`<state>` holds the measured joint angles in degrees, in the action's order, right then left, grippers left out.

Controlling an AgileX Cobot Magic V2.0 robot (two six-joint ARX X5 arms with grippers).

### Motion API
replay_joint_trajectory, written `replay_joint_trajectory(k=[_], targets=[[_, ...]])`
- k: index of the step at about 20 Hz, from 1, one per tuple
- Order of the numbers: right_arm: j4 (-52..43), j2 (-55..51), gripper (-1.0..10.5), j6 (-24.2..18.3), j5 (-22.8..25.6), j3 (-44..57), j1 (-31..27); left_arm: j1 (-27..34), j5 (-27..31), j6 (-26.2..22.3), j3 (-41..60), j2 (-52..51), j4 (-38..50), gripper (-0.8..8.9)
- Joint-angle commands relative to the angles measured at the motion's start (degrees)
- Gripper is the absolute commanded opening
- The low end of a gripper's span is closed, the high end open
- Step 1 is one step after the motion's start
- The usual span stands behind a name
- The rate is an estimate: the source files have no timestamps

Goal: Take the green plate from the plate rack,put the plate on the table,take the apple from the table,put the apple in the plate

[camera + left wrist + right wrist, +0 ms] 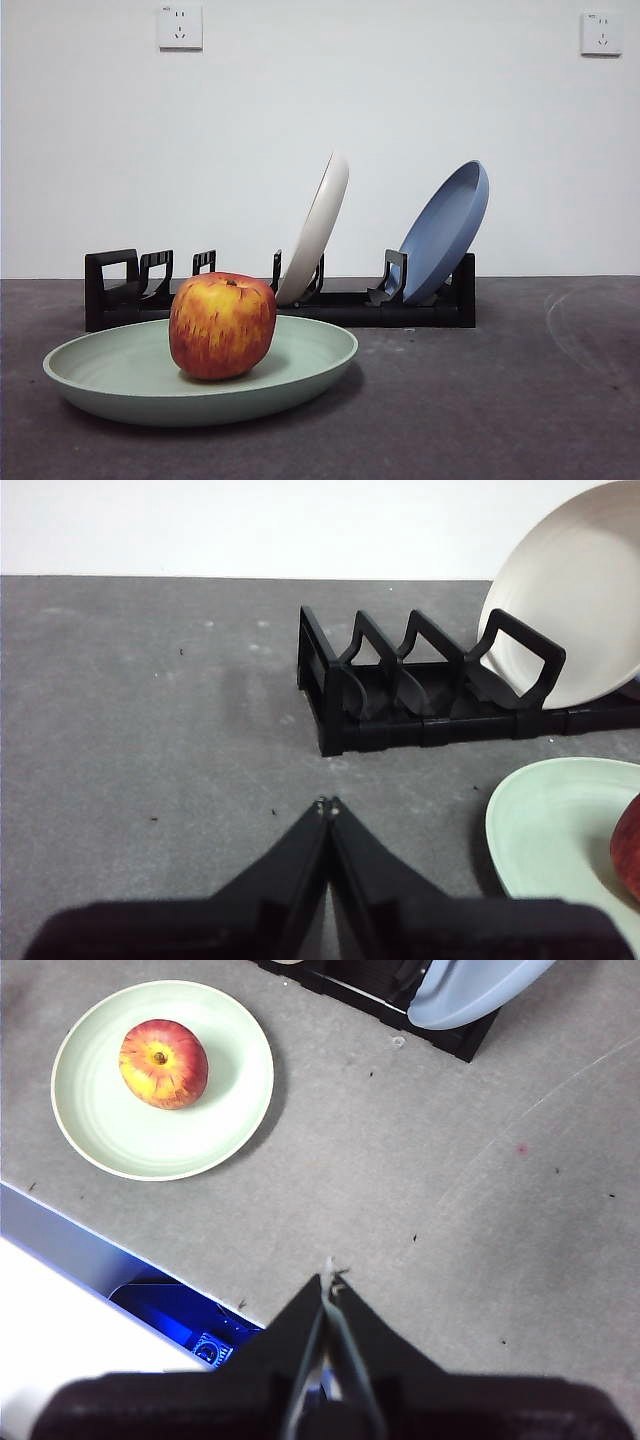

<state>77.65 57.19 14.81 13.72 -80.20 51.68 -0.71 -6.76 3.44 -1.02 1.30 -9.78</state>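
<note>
The green plate (300, 365) lies flat on the table (500, 400) in front of the plate rack (340, 305). The apple (222, 325) sits upright in the plate, near its middle. The right wrist view shows the plate (210, 1100) with the apple (163, 1063) in it from above. The left wrist view shows the plate's edge (550, 825), a sliver of the apple (628, 850) and the rack's empty end (400, 695). My left gripper (327, 805) is shut and empty, apart from the rack. My right gripper (330, 1282) is shut and empty, high above the table's front edge.
A cream-white plate (318, 228) and a blue plate (445, 232) stand leaning in the rack. The table's front edge (90, 1240) runs below the right gripper. Two wall sockets (180, 27) are on the white wall behind.
</note>
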Motion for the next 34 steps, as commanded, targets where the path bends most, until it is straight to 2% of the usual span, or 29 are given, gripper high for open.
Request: replay_joint_trajectory(k=[1, 10, 11, 13, 14, 15, 16, 18, 20, 22, 24, 26, 29, 34], targets=[[1.3, 0.0, 0.0, 0.6, 0.3, 0.3, 0.0, 0.1, 0.0, -0.7, 0.4, 0.6, 0.4, -0.04], [1.3, 0.0, 0.0, 0.3, 0.3, 0.3, 0.0, 0.1, 0.0, -0.7, 0.4, 3.4, 0.4, -0.03], [1.0, -0.2, 0.0, -0.2, 1.6, 0.3, 0.0, 0.1, 0.0, -0.7, 0.4, 3.6, 0.4, -0.04], [-4.3, -1.1, 0.0, -2.7, 6.9, 1.3, -0.1, 0.1, 0.0, -0.7, 0.4, 3.9, 0.4, -0.04], [-11.4, -2.3, 0.0, -6.3, 9.1, 3.4, -0.8, 0.1, 0.0, -0.7, 0.4, 4.1, 0.4, -0.03], [-18.6, -3.8, 0.0, -10.5, 8.9, 6.3, -2.2, 0.1, 0.0, -0.7, 0.4, 4.2, 0.4, -0.04], [-27.9, -5.7, 0.0, -15.4, 6.7, 11.1, -4.5, 0.1, 0.0, -0.7, 0.4, 4.3, 0.4, -0.04], [-43.9, -9.3, 0.0, -20.0, 0.7, 22.1, -10.6, 0.1, 0.0, -0.7, 0.4, 4.5, 0.4, -0.04], [-58.1, -12.5, 0.0, -19.6, -4.8, 34.4, -18.9, 0.1, 0.0, -0.7, 0.4, 4.5, 0.4, -0.03], [-68.8, -15.7, 0.0, -18.9, -12.5, 46.4, -27.4, 0.1, 0.0, -0.7, 0.4, 4.5, 0.4, -0.04], [-78.1, -19.9, 0.0, -17.0, -16.3, 57.4, -35.1, 0.1, 0.0, -0.7, 0.4, 4.5, 0.4, -0.04], [-81.5, -23.4, 0.0, -15.2, -16.3, 64.4, -41.0, 0.1, 0.0, -0.7, 0.4, 4.5, 0.4, -0.04], [-81.8, -27.0, 0.0, -14.4, -16.3, 69.7, -46.4, 0.1, 0.0, -0.7, 0.4, 4.5, 0.4, -0.04], [-81.6, -35.4, 0.0, -16.9, -16.3, 75.2, -49.5, 0.1, 0.0, -0.7, 0.4, 4.5, 0.4, -0.04]])
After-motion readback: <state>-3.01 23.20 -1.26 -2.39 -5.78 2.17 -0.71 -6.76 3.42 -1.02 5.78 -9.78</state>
